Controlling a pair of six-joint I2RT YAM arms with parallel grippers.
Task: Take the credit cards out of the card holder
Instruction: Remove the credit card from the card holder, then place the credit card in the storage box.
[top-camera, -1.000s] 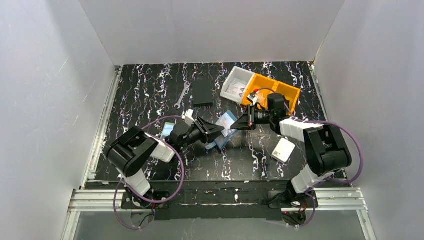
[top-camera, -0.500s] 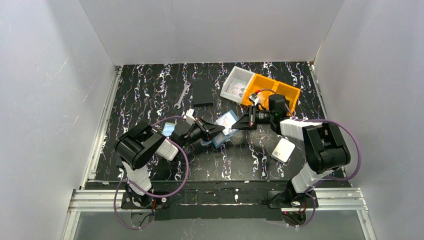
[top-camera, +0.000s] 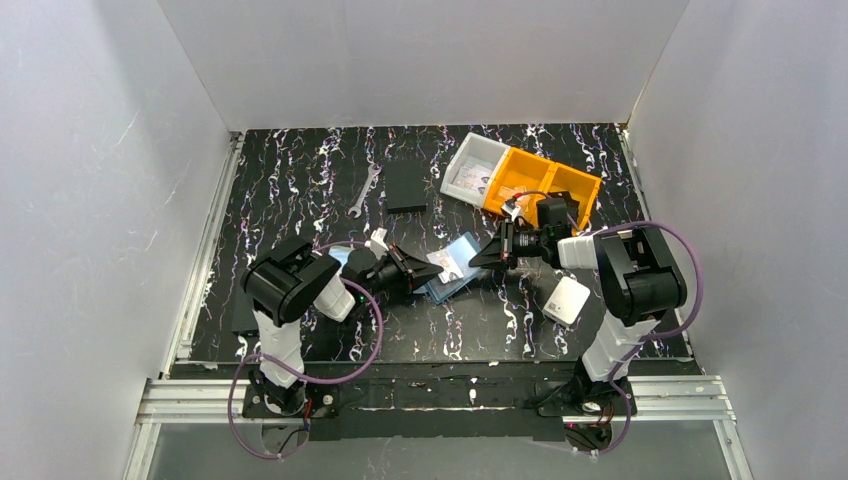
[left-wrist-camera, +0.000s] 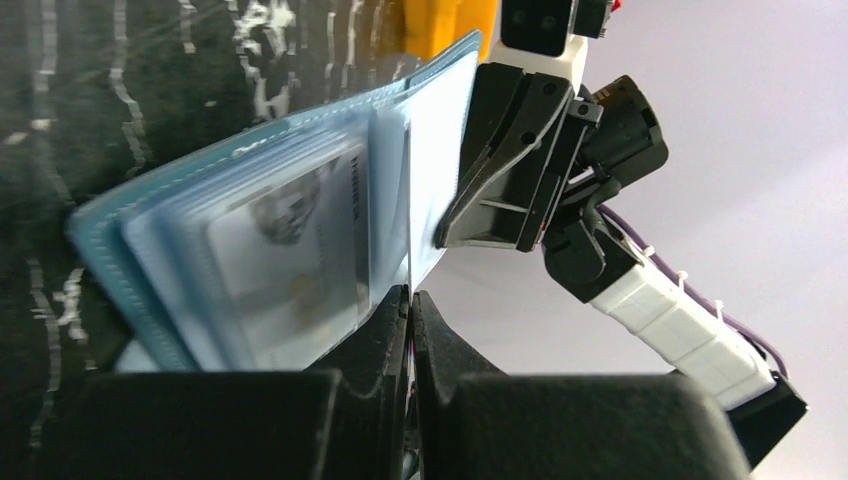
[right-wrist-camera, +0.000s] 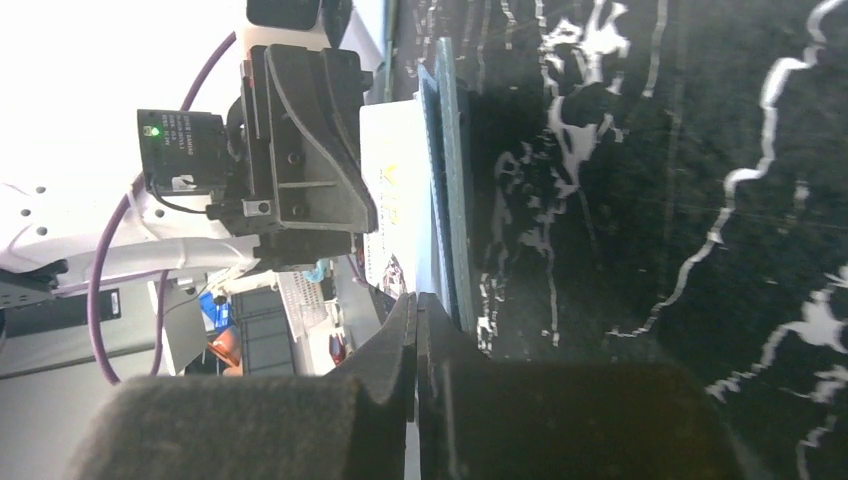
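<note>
Pinching the blue booklet-like plastic card holder (top-camera: 455, 265) mid-desk between my left gripper (left-wrist-camera: 411, 295) and right gripper (right-wrist-camera: 416, 300) — each clamped shut on an opposite edge — I judge extraction barely begun: the pale portrait credit card (left-wrist-camera: 290, 240) sits pocketed.

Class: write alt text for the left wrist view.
The left gripper pinches a clear leaf of the open blue card holder, whose pocket shows a credit card with a portrait. The right gripper meets its far flap.
</note>
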